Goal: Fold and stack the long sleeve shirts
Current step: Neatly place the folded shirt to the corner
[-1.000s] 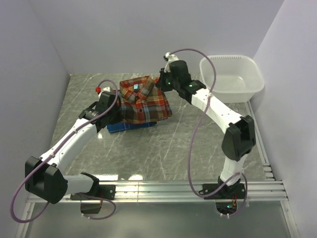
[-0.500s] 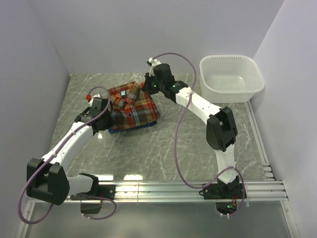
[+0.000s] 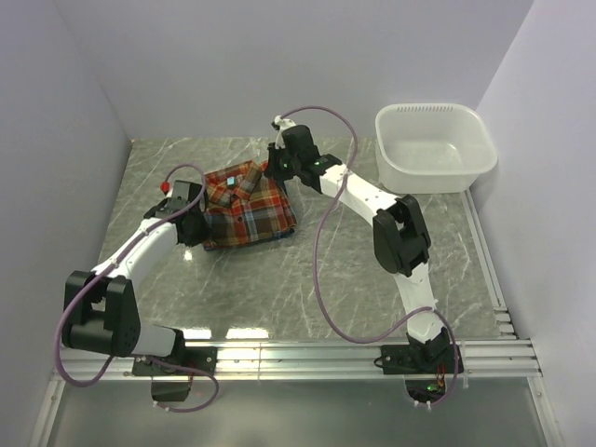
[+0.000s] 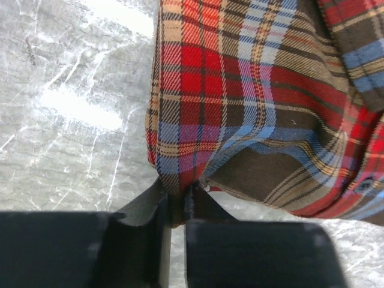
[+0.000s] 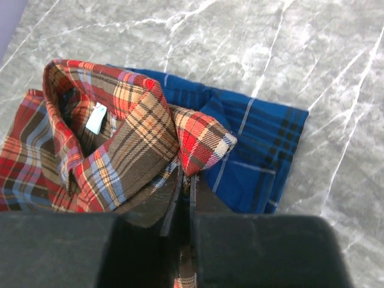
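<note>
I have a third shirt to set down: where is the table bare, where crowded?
Bare: grey marble tabletop between the arms. Crowded: left gripper and right gripper pinch the red-orange plaid shirt atop the blue plaid shirt; white plastic tub far right.

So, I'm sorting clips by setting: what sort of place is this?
Probably a lab robot cell, not a home: plain walls box in a marble-patterned table, the left arm and right arm are bolted to an aluminium rail, with a red-orange shirt, blue shirt and white tub as props.

red shirt (image 3: 247,200): plaid, folded, collar and label showing, lies on top | blue shirt (image 5: 258,150): white lines, folded flat underneath, edge peeking out
</note>
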You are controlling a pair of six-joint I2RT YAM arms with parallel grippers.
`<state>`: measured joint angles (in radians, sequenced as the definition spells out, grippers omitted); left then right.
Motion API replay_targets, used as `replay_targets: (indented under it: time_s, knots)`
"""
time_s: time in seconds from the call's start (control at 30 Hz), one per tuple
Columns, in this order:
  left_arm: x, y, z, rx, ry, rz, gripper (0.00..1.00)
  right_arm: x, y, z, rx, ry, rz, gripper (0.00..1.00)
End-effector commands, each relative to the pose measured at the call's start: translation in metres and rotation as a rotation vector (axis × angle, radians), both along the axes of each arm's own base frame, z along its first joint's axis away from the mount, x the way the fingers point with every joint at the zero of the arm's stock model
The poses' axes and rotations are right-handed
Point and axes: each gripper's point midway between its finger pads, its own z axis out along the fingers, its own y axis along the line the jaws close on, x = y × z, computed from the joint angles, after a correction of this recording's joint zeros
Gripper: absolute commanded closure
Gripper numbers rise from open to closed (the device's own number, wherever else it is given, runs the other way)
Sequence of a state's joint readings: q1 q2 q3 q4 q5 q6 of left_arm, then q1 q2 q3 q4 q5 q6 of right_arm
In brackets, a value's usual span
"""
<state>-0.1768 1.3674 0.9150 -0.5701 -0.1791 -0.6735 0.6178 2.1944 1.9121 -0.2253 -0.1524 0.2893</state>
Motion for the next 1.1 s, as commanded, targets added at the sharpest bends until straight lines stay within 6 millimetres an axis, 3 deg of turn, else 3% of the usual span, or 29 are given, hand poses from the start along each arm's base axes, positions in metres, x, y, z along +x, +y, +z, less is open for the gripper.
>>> replay_targets:
  time_s: [0.0,0.07,0.1,0.13,0.23,0.4,0.53,0.57,0.7,0.8,0.83,0.9,0.97,1.07]
  knots:
    - [0.013,0.005,0.010,-0.004,-0.035,0.014,0.85,0.019,0.003,0.032,0.044,-0.087,-0.030,0.85]
    - [0.015,0.005,0.014,-0.009,-0.048,0.017,0.66,0.020,0.004,0.039,0.055,-0.089,-0.018,0.65]
    - [0.014,0.005,0.017,-0.008,-0.051,0.016,0.56,0.018,0.002,0.039,0.040,-0.080,-0.012,0.50]
    - [0.015,0.005,0.021,-0.007,-0.063,0.015,0.40,0.020,-0.001,0.044,0.034,-0.087,-0.021,0.45]
    - [0.017,0.010,0.036,0.013,-0.093,0.022,0.26,0.018,-0.007,0.066,0.027,-0.114,-0.037,0.33]
    - [0.027,0.012,0.067,0.026,-0.157,0.023,0.24,0.002,-0.020,0.111,0.099,-0.154,-0.077,0.34]
    - [0.046,0.006,0.091,-0.006,-0.242,0.020,0.32,-0.017,-0.018,0.122,0.201,-0.126,-0.060,0.41]
    - [0.053,0.003,0.093,-0.021,-0.263,0.019,0.33,-0.022,-0.017,0.115,0.213,-0.100,-0.056,0.42]
    - [0.072,-0.005,0.067,-0.091,-0.225,0.035,0.39,-0.025,-0.004,0.088,0.279,0.000,-0.054,0.51]
    - [0.083,-0.007,0.047,-0.166,-0.193,0.065,0.41,-0.023,0.006,0.052,0.316,0.085,-0.032,0.52]
    - [0.082,-0.005,0.038,-0.171,-0.180,0.081,0.41,-0.022,0.010,0.028,0.310,0.132,-0.022,0.52]
    - [0.082,0.003,0.021,-0.168,-0.161,0.139,0.40,-0.014,0.008,0.008,0.324,0.168,-0.048,0.54]
    - [0.085,0.006,0.014,-0.180,-0.161,0.163,0.36,-0.008,-0.001,-0.026,0.311,0.212,-0.085,0.55]
    - [0.086,0.008,0.003,-0.220,-0.143,0.188,0.32,-0.004,-0.011,-0.046,0.340,0.250,-0.112,0.55]
